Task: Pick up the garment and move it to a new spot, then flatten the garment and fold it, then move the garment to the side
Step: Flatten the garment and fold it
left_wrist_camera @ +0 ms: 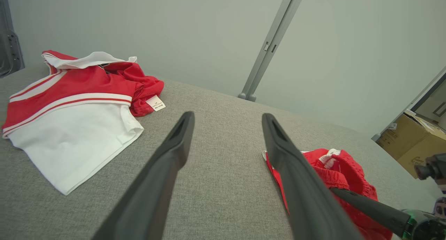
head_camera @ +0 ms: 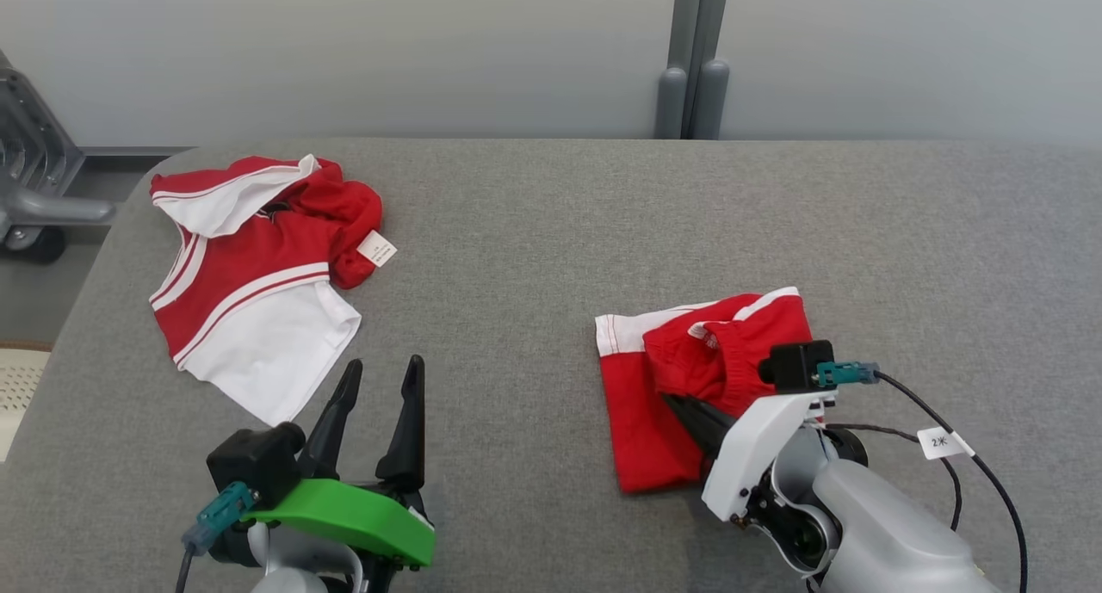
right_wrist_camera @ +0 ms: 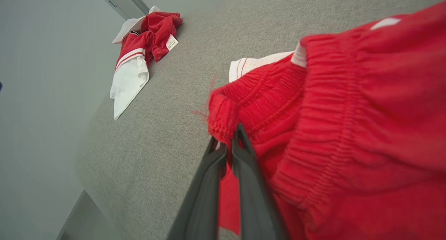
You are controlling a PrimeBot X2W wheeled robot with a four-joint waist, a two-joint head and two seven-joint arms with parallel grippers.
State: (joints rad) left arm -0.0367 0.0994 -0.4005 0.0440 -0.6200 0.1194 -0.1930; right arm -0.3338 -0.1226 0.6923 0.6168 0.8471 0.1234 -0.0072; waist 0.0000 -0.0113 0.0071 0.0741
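Observation:
The garment, a pair of red shorts (head_camera: pixel 641 421) with white trim, lies partly folded on the grey table (head_camera: pixel 534 231) at the right. My right gripper (head_camera: pixel 674 400) is shut on the shorts' elastic waistband (right_wrist_camera: pixel 223 114), which is pinched between the dark fingertips and bunched over them. The shorts (left_wrist_camera: pixel 343 173) and the right fingers (left_wrist_camera: pixel 369 207) also appear at the lower right of the left wrist view. My left gripper (head_camera: pixel 385 366) hovers open and holds nothing, low at the table's front left, its fingers (left_wrist_camera: pixel 174 153) spread wide over bare cloth.
A red and white shirt (head_camera: pixel 250 292) with a white tag lies crumpled at the table's back left, just beyond my left gripper. A grey cart (head_camera: pixel 34 180) stands off the left edge. A post (head_camera: pixel 693 68) rises behind the table. Cardboard boxes (left_wrist_camera: pixel 411 142) sit far right.

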